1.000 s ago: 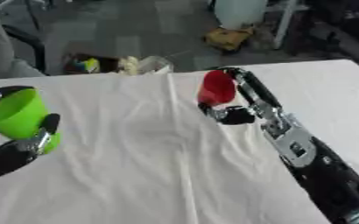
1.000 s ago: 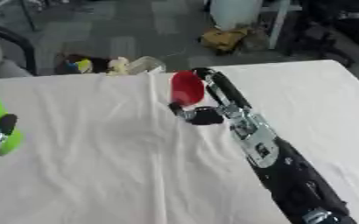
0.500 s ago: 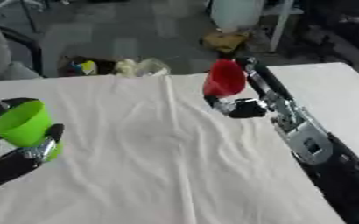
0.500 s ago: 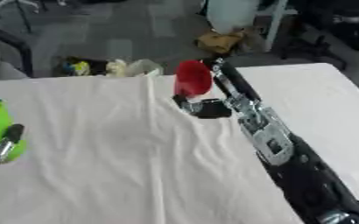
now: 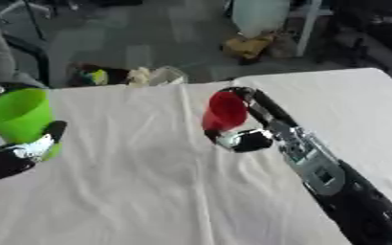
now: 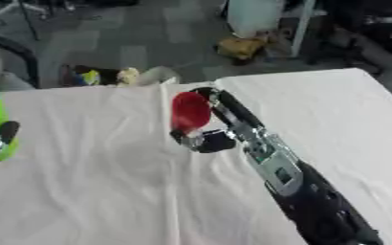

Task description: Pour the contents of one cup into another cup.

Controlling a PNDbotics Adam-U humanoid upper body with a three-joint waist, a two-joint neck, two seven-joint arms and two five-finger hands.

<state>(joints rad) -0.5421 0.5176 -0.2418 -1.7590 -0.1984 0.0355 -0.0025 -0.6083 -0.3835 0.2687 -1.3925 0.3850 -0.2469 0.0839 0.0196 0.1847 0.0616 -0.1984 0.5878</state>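
- A grey floor with clutter lies beyond a tabletop point(image 5: 149, 191) covered in creased white cloth.
- Two arms are in view. The right hand point(image 5: 248, 134), near the picture's centre, is curled round the red cup point(image 5: 225, 111). The left hand point(image 5: 19, 154), at nine o'clock, grasps the green cup point(image 5: 17, 116).
- Two cups, one red and one green, are both held off the cloth and well apart.
- Both look like light, thin plastic: likely smooth, slippery and easily squashed. They are best gripped round the mid wall, below the rim.
- Contents cannot be seen in either cup.
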